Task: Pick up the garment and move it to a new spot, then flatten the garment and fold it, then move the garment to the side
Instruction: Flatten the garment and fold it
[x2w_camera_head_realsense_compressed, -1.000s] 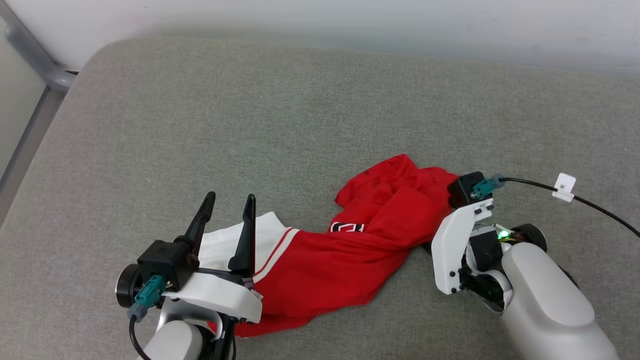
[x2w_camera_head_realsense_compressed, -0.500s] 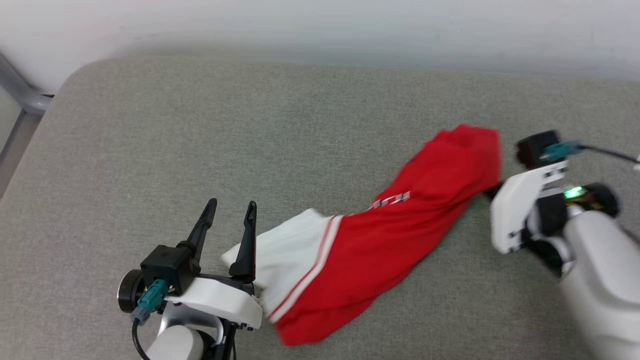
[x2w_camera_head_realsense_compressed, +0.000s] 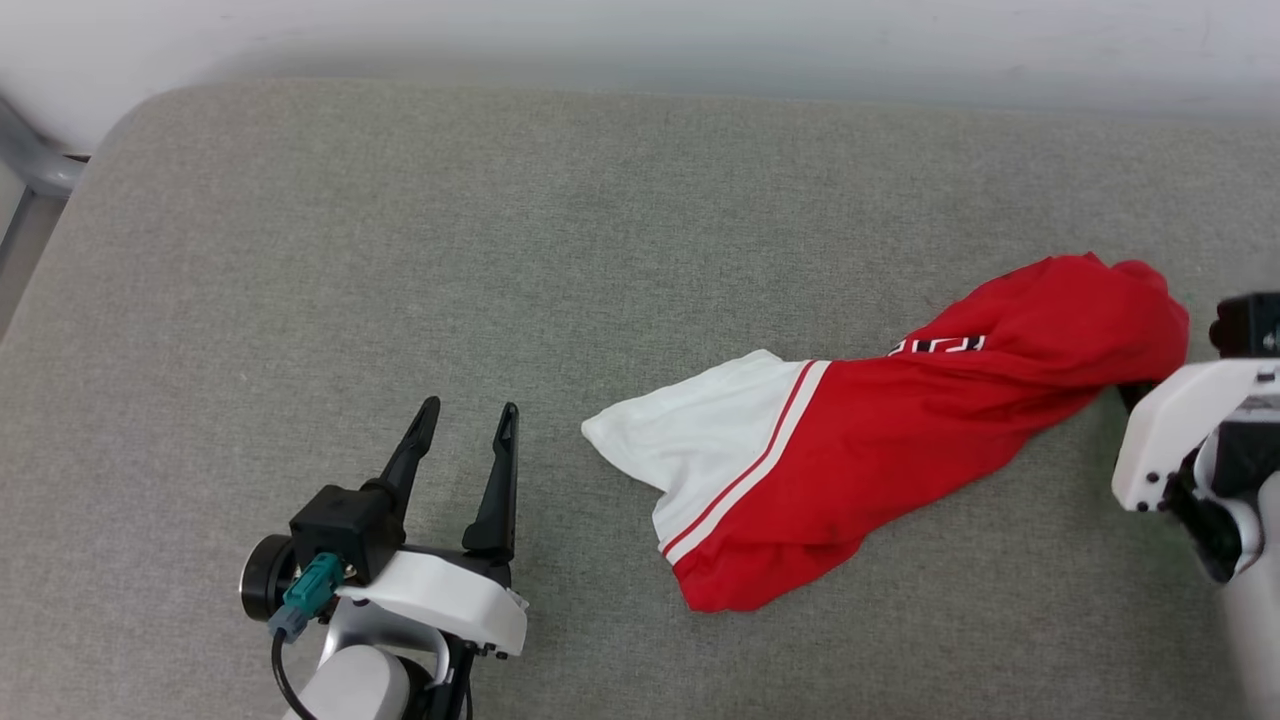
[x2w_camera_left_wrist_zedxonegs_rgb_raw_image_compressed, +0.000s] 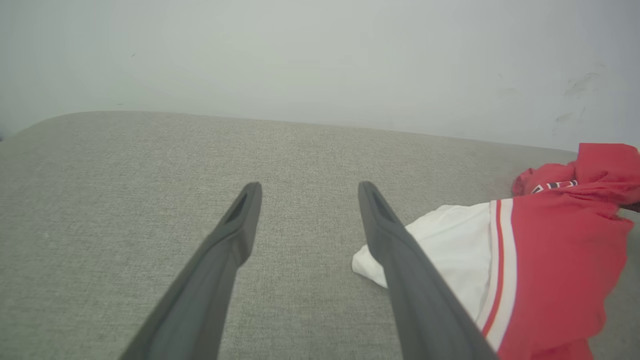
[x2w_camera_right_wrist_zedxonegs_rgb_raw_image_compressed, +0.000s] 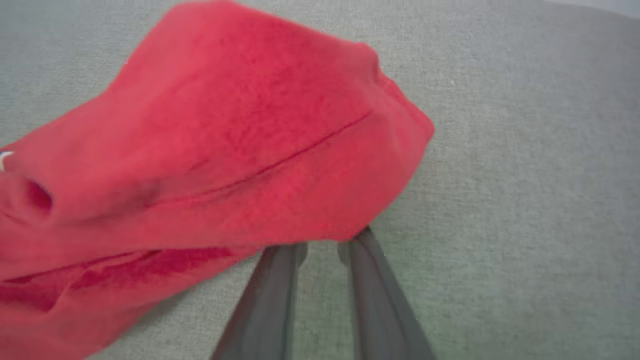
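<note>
The garment (x2w_camera_head_realsense_compressed: 900, 440), a red jersey T-shirt with a white sleeve and striped trim, lies stretched in a twisted band across the grey cushion (x2w_camera_head_realsense_compressed: 500, 250). My right gripper (x2w_camera_head_realsense_compressed: 1135, 392) is at the shirt's far right end. In the right wrist view the fingers (x2w_camera_right_wrist_zedxonegs_rgb_raw_image_compressed: 280, 280) are nearly together, tips buried in the red cloth (x2w_camera_right_wrist_zedxonegs_rgb_raw_image_compressed: 225, 140); the right gripper (x2w_camera_right_wrist_zedxonegs_rgb_raw_image_compressed: 325, 242) is shut on it. My left gripper (x2w_camera_head_realsense_compressed: 470, 408) stands open at the lower left, empty, a short way left of the white sleeve (x2w_camera_head_realsense_compressed: 690, 440). The left gripper (x2w_camera_left_wrist_zedxonegs_rgb_raw_image_compressed: 307, 186) sees the garment (x2w_camera_left_wrist_zedxonegs_rgb_raw_image_compressed: 560, 260) to its right.
A pale wall (x2w_camera_head_realsense_compressed: 640, 40) runs behind the cushion's rounded far edge. A grey metal frame (x2w_camera_head_realsense_compressed: 30, 170) stands off the cushion's left corner. Bare cushion spreads across the left and middle.
My right gripper has pulled the garment to the right, stretching it out. The white sleeve has slid away from the left gripper, which stayed put. The head camera also shifted.
</note>
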